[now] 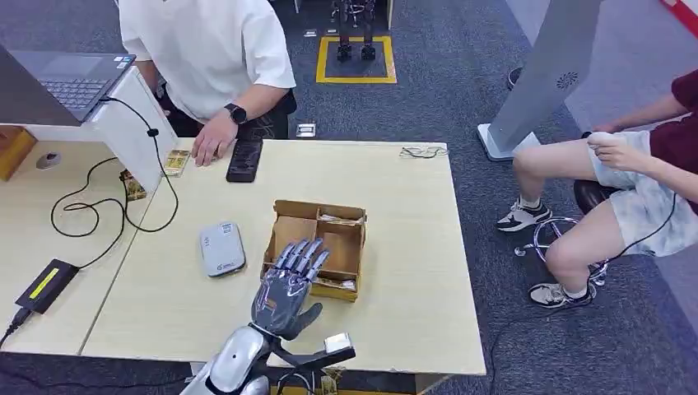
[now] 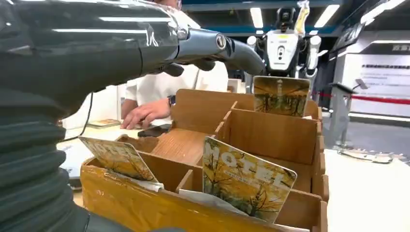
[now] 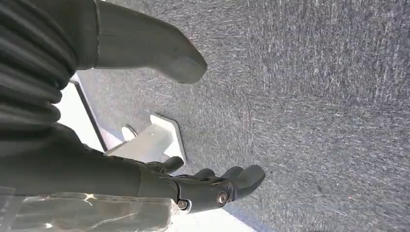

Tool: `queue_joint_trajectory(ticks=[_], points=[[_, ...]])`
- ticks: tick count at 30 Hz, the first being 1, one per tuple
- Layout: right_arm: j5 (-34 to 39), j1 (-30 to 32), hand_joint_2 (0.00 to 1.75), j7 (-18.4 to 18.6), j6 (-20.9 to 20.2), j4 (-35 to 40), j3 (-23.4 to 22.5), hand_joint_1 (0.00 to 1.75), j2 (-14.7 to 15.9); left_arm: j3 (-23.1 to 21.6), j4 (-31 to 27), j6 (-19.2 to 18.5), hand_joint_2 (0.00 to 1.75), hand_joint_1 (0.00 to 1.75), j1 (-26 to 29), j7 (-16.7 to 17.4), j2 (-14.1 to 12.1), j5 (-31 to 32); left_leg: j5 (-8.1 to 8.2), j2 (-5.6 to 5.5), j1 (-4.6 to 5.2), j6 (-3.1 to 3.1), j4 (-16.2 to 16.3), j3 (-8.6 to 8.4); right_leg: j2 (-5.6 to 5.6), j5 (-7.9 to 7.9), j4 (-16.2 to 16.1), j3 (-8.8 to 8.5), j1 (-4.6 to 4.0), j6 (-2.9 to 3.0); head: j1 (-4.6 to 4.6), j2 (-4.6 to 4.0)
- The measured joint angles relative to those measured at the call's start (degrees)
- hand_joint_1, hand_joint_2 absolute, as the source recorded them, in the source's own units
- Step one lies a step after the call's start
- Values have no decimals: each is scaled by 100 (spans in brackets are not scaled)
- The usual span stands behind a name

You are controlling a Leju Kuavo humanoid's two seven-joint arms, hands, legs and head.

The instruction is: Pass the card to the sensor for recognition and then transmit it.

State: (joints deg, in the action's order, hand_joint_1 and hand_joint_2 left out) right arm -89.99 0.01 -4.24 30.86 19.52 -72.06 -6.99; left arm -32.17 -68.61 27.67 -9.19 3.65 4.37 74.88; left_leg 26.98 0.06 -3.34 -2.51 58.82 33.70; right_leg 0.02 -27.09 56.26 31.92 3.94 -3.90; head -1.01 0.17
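Note:
My left hand (image 1: 290,284) hovers open over the near side of a wooden compartment box (image 1: 292,228), fingers stretched toward it and holding nothing. The left wrist view shows the box (image 2: 261,133) close up with HOTEL cards standing in it: one card (image 2: 244,178) in a near slot, another card (image 2: 117,157) beside it, a third card (image 2: 280,95) at the far wall. My left hand's fingers (image 2: 227,47) reach above them. The grey oval sensor (image 1: 221,248) lies on the table left of the box. My right hand (image 3: 212,186) hangs open over grey carpet.
A person in a white shirt rests a hand (image 1: 213,140) at the table's far edge beside a black phone (image 1: 244,158). A laptop (image 1: 70,78), cables and a black power brick (image 1: 47,285) lie at the left. A seated person (image 1: 625,173) is at the right.

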Motion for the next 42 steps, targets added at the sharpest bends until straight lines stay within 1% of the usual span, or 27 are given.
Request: queue_joint_trajectory(ticks=[8,12,18,22,34,42], points=[[0,2,175,7,4,-15,35,0,2,0,13,29,175,0,0,39,15,37,0,0,0,0,0,0,0,0,0,0,0,0,0,0],[0,0,175,11,26,-20,63,0,4,2,15,105,175,0,-17,142,85,37,0,0,0,0,0,0,0,0,0,0,0,0,0,0],[0,-1,175,18,39,-31,79,0,9,0,15,131,175,0,-100,149,140,20,0,0,0,0,0,0,0,0,0,0,0,0,0,0],[0,-1,175,33,44,-50,105,0,20,2,15,129,175,0,-180,225,151,0,0,0,0,0,0,0,0,0,0,0,0,0,0,0],[0,-9,175,66,59,-111,225,0,61,2,22,81,175,0,-402,243,223,-68,0,-1,0,0,0,0,0,1,0,0,0,0,0,0],[0,-53,175,83,109,-190,337,0,114,2,251,24,175,0,-627,337,297,-42,-1,-1,0,0,0,-1,0,2,0,0,0,0,0,0]])
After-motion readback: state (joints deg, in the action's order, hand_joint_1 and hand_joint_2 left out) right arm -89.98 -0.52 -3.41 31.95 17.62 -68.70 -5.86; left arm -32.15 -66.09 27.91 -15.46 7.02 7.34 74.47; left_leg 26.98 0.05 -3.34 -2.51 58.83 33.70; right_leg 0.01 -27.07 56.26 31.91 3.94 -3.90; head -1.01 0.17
